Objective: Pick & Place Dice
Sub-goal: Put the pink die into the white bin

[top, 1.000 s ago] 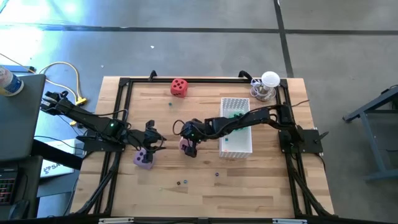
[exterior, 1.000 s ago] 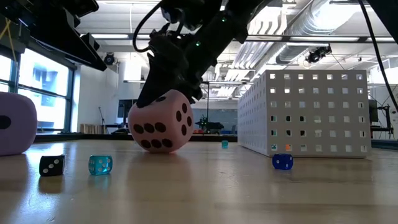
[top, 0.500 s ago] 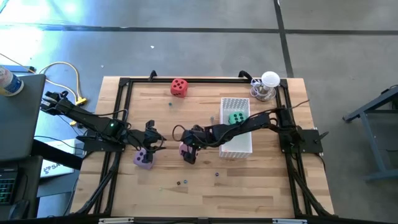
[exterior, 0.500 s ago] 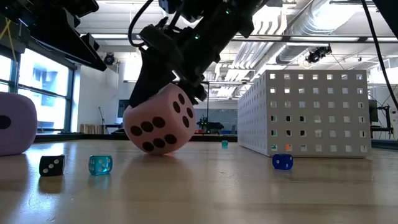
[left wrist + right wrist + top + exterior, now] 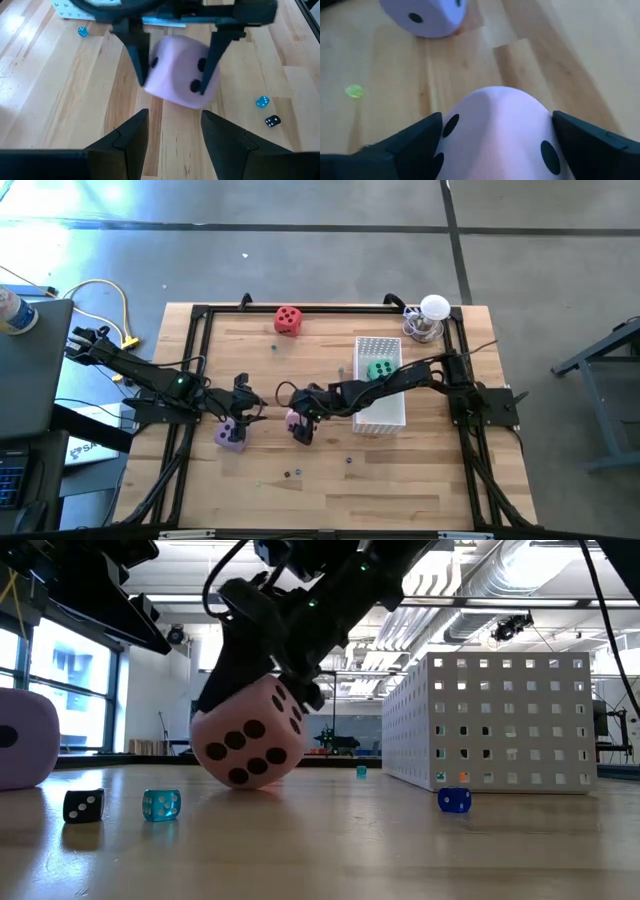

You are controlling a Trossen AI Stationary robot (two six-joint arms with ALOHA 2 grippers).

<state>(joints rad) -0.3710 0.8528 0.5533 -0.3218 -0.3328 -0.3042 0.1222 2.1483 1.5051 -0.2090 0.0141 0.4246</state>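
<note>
Pink die (image 5: 247, 732) gripped between the fingers of the right gripper (image 5: 300, 423), tilted, lower corner at or just off the wooden table (image 5: 420, 470) near its middle. Jaws closed on its two sides, per right wrist view. Left gripper (image 5: 243, 402) just beside the purple die (image 5: 231, 435), jaws apart, holding nothing. Green die (image 5: 380, 370) inside the white perforated box (image 5: 500, 720). Red die (image 5: 288, 320) near far edge. Small dice scattered: black (image 5: 83, 805), pale blue (image 5: 161, 805), blue (image 5: 454, 800)

Right claw (image 5: 300, 426) shifted slightly toward left arm; gripped pink die (image 5: 247, 732) tilted further, one corner touching worktop (image 5: 400, 850).
</note>
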